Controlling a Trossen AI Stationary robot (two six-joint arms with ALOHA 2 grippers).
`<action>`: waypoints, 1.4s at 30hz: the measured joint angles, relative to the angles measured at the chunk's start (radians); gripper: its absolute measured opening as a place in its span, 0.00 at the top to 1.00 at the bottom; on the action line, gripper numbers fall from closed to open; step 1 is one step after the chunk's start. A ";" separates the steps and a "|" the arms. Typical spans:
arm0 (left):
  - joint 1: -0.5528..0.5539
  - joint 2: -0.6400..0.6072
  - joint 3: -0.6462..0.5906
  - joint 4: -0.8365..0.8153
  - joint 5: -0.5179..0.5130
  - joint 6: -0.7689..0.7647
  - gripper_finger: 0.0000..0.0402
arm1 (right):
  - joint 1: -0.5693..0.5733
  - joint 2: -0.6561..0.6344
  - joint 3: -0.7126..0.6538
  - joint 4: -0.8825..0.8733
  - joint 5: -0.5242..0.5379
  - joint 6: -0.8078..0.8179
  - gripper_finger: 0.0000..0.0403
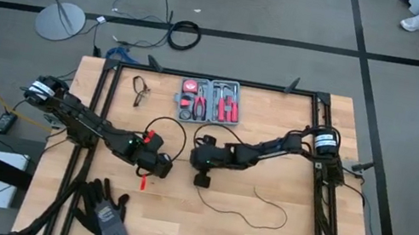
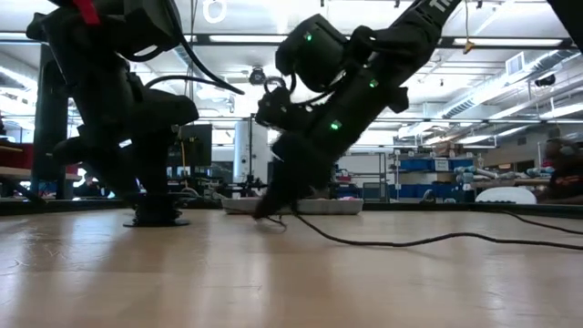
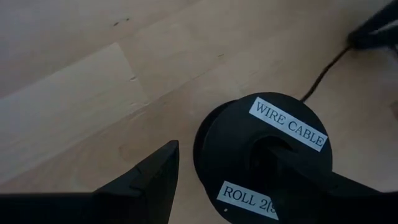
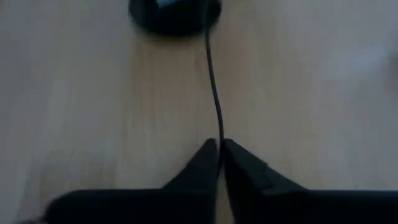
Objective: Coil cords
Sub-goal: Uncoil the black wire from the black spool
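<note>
Bright ceiling lights point(image 2: 228, 38) are shining in the room and making the arms look like dark shapes. The wooden table point(image 2: 273, 282) is looking a bit shiny. The wrist pictures are looking soft, and the black fingers point(image 4: 208, 165) are blurring.

"WIRE CABLE", "ROLL 2" on spool point(image 3: 261, 162)

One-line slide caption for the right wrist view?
Right gripper pinches the thin black wire, which runs across the wooden table to the black spool.
</note>
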 joint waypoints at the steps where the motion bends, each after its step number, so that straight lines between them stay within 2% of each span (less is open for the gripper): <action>1: 0.000 0.000 0.000 -0.001 -0.001 0.000 0.45 | 0.000 -0.005 0.000 -0.040 -0.012 0.000 0.96; 8: 0.000 0.000 0.003 -0.007 -0.009 0.000 0.45 | 0.035 -0.081 0.005 -0.363 -0.037 0.027 0.99; 14: 0.000 -0.002 0.005 -0.037 -0.001 -0.004 0.45 | 0.109 -0.224 -0.003 -0.793 -0.069 0.064 1.00; 19: 0.000 -0.004 0.005 -0.044 0.009 -0.004 0.45 | 0.196 -0.363 -0.002 -1.171 -0.084 0.170 1.00; 23: 0.000 -0.004 0.009 -0.022 0.008 -0.005 0.45 | 0.261 -0.465 0.001 -1.387 -0.103 0.264 1.00; 28: 0.000 -0.003 0.032 -0.025 0.008 0.019 0.45 | 0.311 -0.550 0.000 -1.463 -0.171 0.353 1.00; 33: 0.000 0.001 0.088 -0.101 -0.017 0.062 0.45 | 0.354 -0.582 -0.003 -1.432 -0.046 0.441 0.98; 37: 0.000 0.001 0.136 -0.158 -0.024 0.074 0.45 | 0.370 -0.571 -0.007 -1.278 0.052 0.435 0.91; 42: 0.000 0.000 0.163 -0.178 -0.031 0.080 0.45 | 0.363 -0.559 -0.081 -0.986 0.120 0.360 0.79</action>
